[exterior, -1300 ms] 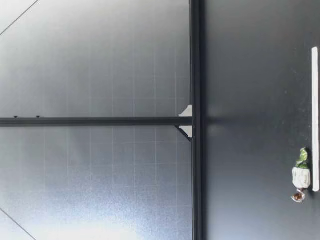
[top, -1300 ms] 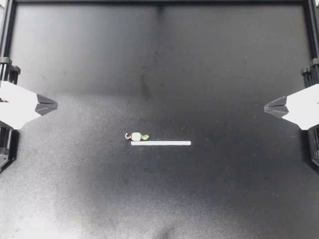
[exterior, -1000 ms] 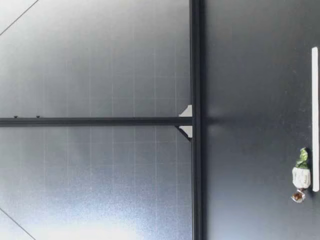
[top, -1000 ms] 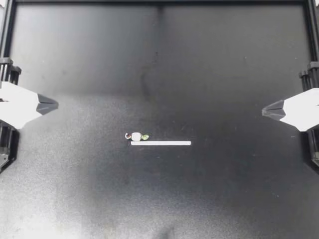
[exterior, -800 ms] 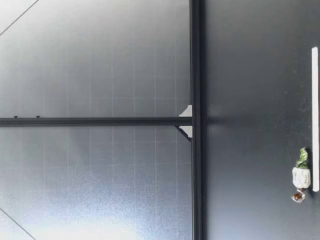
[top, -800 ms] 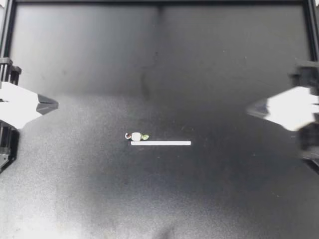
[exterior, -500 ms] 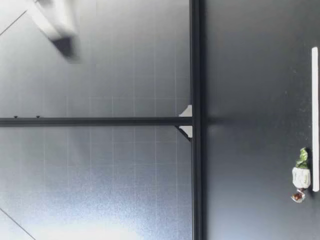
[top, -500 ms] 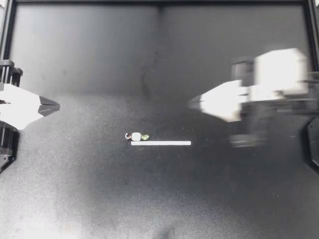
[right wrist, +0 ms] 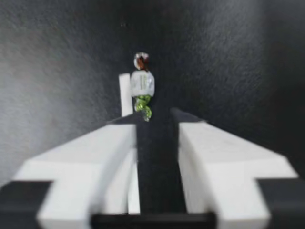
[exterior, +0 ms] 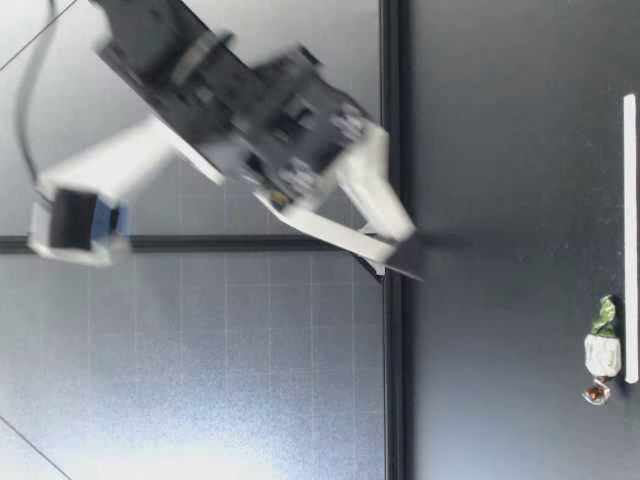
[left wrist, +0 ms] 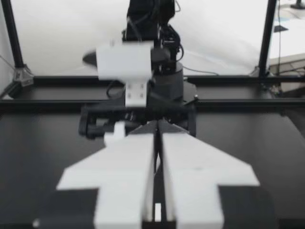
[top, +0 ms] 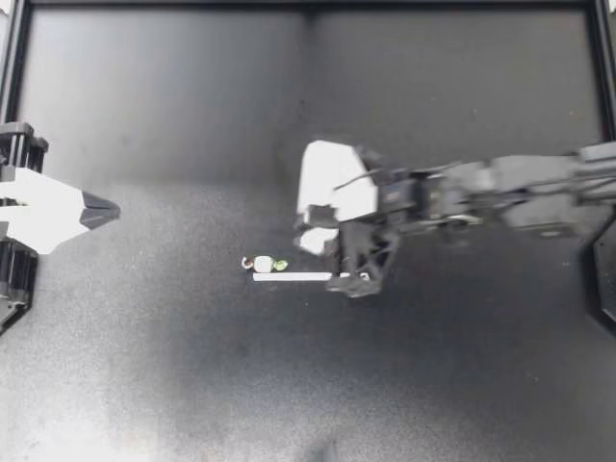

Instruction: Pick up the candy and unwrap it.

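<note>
Fingers of my right gripper [top: 310,234] stand slightly parted and empty, off the table [top: 173,366]. Just ahead of them lies the candy [top: 263,263], beside one end of the white strip [top: 298,276]. Its long axis is in line with the gripper: green twist [right wrist: 144,106] nearest, brown twist [right wrist: 141,60] farthest. My left gripper [top: 96,210], pressed closed on nothing, sits well apart, so the right arm is nearer.

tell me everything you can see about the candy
The candy is small, with a whitish wrapped body and twisted ends, one green, one reddish-brown. It is unopened and lies flat on the black table, close alongside one end of a white strip. My right gripper hangs open nearby, not touching it.
</note>
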Robot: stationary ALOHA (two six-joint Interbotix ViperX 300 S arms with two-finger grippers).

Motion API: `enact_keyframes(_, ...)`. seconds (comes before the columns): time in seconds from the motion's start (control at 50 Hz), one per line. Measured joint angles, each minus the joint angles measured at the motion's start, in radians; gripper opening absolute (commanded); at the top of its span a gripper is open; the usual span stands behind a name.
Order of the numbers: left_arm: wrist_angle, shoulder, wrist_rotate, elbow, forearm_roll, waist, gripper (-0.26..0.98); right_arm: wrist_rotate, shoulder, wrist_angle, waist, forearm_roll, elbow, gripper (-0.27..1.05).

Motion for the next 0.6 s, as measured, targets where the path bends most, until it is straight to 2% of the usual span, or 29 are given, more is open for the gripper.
enact_keyframes(0.06, 0.000, 0.000, 0.000, 0.002, 0.000, 0.000, -0.11, -0.002, 0.031, 0.015, 0.000, -0.002, -0.023, 0.51)
enact_keyframes(0.3, 0.000, 0.000, 0.000, 0.003, 0.000, 0.000, -0.11, -0.006, 0.140, 0.061, 0.006, 0.000, -0.106, 0.51)
enact_keyframes(0.6, 0.000, 0.002, 0.000, 0.003, 0.000, 0.000, -0.11, 0.015, 0.201, 0.103, 0.014, 0.000, -0.150, 0.50)
